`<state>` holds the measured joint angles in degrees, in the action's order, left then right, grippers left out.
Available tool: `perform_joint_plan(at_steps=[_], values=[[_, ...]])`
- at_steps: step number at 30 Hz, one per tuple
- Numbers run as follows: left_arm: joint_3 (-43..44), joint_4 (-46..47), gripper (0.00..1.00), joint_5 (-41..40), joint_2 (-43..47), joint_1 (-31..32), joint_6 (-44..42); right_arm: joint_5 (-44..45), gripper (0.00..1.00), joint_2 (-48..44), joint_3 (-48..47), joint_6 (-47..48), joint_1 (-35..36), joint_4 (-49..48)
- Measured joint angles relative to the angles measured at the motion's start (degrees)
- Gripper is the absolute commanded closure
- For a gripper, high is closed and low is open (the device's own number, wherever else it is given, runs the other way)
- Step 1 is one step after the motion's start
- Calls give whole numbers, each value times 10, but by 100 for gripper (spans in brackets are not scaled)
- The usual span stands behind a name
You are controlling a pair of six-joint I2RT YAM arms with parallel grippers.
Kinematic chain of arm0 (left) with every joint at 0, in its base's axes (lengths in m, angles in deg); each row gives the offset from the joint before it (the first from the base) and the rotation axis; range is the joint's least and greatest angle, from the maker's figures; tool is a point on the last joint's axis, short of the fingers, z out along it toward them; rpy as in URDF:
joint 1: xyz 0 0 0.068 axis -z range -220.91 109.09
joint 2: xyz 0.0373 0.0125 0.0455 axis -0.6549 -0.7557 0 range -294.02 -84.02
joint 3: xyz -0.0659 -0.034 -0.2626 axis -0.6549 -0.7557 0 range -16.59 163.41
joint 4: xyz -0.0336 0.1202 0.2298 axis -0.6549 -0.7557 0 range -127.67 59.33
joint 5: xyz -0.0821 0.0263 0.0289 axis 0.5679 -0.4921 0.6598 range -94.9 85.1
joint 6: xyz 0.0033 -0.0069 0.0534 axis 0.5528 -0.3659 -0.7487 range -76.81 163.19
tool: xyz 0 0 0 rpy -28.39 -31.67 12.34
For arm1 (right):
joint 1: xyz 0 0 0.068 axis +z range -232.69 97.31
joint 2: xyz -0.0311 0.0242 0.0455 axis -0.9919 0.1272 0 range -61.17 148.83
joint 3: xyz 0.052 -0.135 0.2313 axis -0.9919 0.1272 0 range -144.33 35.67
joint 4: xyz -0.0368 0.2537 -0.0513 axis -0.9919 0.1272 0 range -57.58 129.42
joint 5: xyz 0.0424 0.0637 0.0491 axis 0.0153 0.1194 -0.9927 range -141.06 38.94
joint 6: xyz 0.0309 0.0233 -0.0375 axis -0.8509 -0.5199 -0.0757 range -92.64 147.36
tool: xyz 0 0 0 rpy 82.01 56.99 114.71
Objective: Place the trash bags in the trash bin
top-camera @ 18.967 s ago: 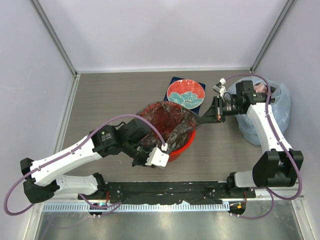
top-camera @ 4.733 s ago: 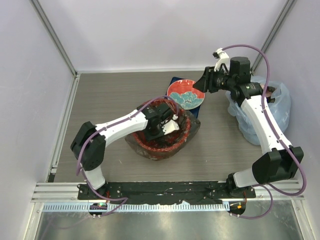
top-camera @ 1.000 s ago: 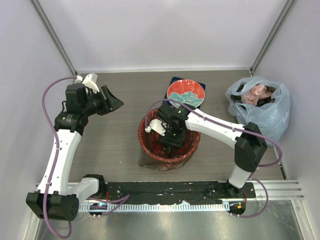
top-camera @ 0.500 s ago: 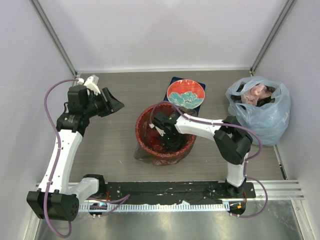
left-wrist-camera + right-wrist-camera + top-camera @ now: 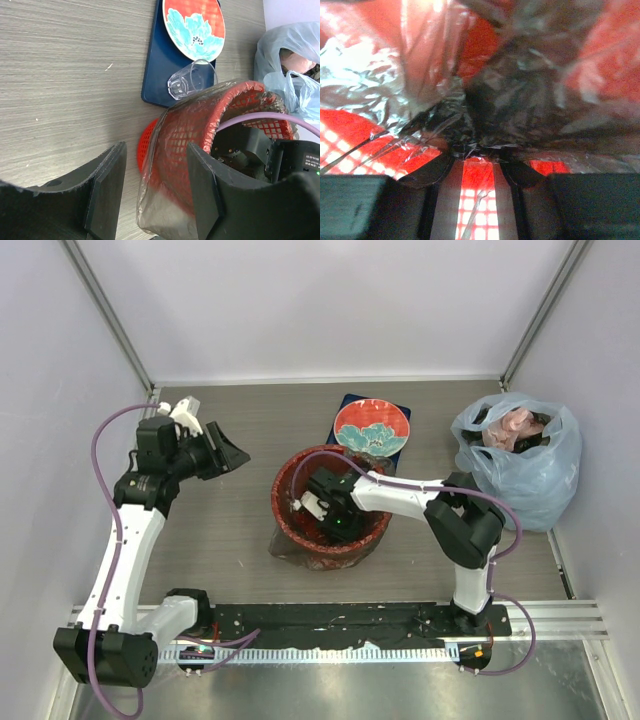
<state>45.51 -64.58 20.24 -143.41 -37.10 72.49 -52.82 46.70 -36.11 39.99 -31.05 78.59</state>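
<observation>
Right claw [image 5: 476, 166] inside trash bin [image 5: 277, 506]

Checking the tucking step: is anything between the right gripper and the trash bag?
Nothing visible does. The right gripper is down inside the trash bin, with the trash bag right at its open fingertips.

Right claw [image 5: 340, 524] fills the trash bin [image 5: 277, 502] — glass [image 5: 191, 80] and plate [image 5: 371, 427] crowd behind.
</observation>
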Motion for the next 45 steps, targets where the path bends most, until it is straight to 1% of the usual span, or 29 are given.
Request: perform_joint_plan(at_steps=[6,10,14,18,21,25,27,30,31,33,34,36,37,39,40,43,45], values=[[-4,-3,45,0,9,0,0,-51,66,1,-7,154,-2,-7],[-4,-3,45,-1,10,0,0,-58,65,-2,-6,209,-1,-7],[-4,-1,45,-1,10,0,0,-37,65,-3,-16,198,0,3],[-5,5,45,0,10,0,1,-17,62,-10,-29,156,0,8],[-6,12,45,0,10,-1,2,-5,61,-33,-29,127,0,10],[-6,23,40,0,6,-1,2,6,59,-68,-29,107,1,10],[-6,28,38,0,4,-1,2,15,56,-87,-29,101,1,10],[-5,32,29,1,-1,-1,-1,22,48,-113,-31,95,1,10],[-4,30,22,1,-4,-1,-5,24,44,-121,-33,94,0,10],[10,17,16,2,-14,-1,-27,25,40,-140,-41,92,-5,6],[27,2,11,5,-24,-1,-43,24,37,-151,-46,90,-9,1],[67,-26,9,10,-44,-1,-78,20,32,-173,-63,83,-21,-10],[90,-41,6,13,-55,-1,-98,13,26,-183,-74,79,-32,-16],[141,-73,4,23,-76,-1,-140,-2,24,-201,-100,66,-59,-28],[157,-82,3,26,-83,-1,-155,-7,17,-208,-111,57,-70,-33],[218,-132,0,39,-113,-1,-205,-22,9,-229,-152,28,-112,-60],[272,-172,0,44,-147,-1,-240,-28,7,-236,-184,2,-149,-77]])
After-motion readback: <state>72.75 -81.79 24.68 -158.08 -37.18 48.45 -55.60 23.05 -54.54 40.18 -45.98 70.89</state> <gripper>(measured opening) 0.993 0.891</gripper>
